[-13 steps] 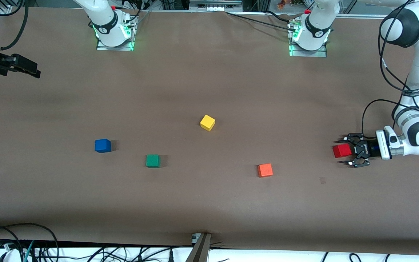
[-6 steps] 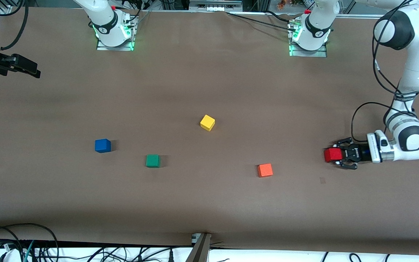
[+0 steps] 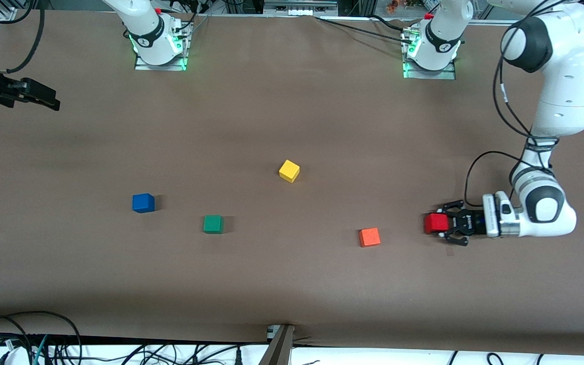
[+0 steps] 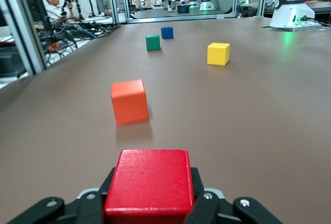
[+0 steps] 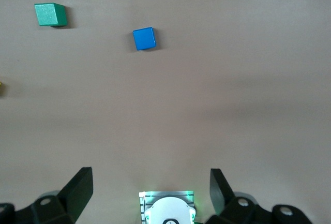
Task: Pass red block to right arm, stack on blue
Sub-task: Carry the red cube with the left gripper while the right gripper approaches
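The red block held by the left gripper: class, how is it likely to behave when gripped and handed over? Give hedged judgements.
The red block looks like a rigid cube with flat faces, so it should not roll. The left gripper is shut on it without visible deformation, so it is probably stiff. Its small size suggests it is light; its matte surface suggests little slipping.

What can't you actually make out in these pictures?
- Front view: the right gripper sits at the picture's edge, which cuts off its arm.
- Left wrist view: the red block hides the left gripper's fingertips and the picture's edge crops its underside.
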Action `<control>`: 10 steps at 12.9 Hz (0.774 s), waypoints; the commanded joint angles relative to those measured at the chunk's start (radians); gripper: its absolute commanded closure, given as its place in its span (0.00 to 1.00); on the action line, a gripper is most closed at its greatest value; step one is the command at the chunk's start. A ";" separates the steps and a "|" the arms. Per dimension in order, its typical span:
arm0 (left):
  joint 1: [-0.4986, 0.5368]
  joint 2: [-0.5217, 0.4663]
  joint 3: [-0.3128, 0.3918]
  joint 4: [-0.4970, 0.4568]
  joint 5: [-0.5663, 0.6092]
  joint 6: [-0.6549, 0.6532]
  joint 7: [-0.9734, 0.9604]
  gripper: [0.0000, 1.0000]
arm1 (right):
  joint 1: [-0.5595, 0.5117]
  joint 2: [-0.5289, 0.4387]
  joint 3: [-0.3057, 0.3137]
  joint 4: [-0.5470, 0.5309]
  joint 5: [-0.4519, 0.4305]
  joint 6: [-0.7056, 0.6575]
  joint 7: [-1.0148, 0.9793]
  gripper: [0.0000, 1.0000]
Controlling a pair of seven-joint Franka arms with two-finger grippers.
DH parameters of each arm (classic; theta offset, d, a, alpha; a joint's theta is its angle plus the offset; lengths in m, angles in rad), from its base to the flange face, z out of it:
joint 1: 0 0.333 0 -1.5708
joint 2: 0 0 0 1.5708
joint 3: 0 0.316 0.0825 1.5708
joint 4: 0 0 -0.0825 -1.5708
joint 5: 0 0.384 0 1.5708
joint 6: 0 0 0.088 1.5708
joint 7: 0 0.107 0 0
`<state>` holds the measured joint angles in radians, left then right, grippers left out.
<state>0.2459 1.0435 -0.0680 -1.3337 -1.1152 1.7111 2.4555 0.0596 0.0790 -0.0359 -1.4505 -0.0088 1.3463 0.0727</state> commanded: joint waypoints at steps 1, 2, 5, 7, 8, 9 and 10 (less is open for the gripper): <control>-0.086 0.000 0.008 0.027 -0.154 0.002 -0.042 1.00 | 0.003 0.027 0.002 0.004 0.003 0.020 0.012 0.00; -0.118 -0.003 -0.009 0.043 -0.202 0.004 -0.044 1.00 | 0.003 0.033 0.004 0.004 0.004 0.025 0.012 0.00; -0.201 -0.007 -0.010 0.070 -0.322 0.036 -0.124 1.00 | 0.000 0.042 0.002 0.004 0.003 0.024 0.012 0.00; -0.270 -0.013 -0.010 0.108 -0.373 0.113 -0.131 1.00 | -0.003 0.056 0.001 0.004 0.004 0.016 0.006 0.00; -0.313 -0.011 -0.012 0.128 -0.382 0.139 -0.176 1.00 | -0.003 0.073 0.002 0.004 0.015 0.022 0.007 0.00; -0.351 -0.014 -0.012 0.131 -0.411 0.157 -0.241 1.00 | -0.003 0.105 0.002 0.004 0.068 0.027 0.009 0.00; -0.391 -0.014 -0.013 0.134 -0.461 0.179 -0.256 1.00 | -0.006 0.140 -0.001 0.004 0.158 0.034 0.010 0.00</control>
<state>-0.0766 1.0401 -0.0929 -1.2125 -1.5080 1.8487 2.2534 0.0591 0.1616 -0.0359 -1.4534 0.0547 1.3697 0.0739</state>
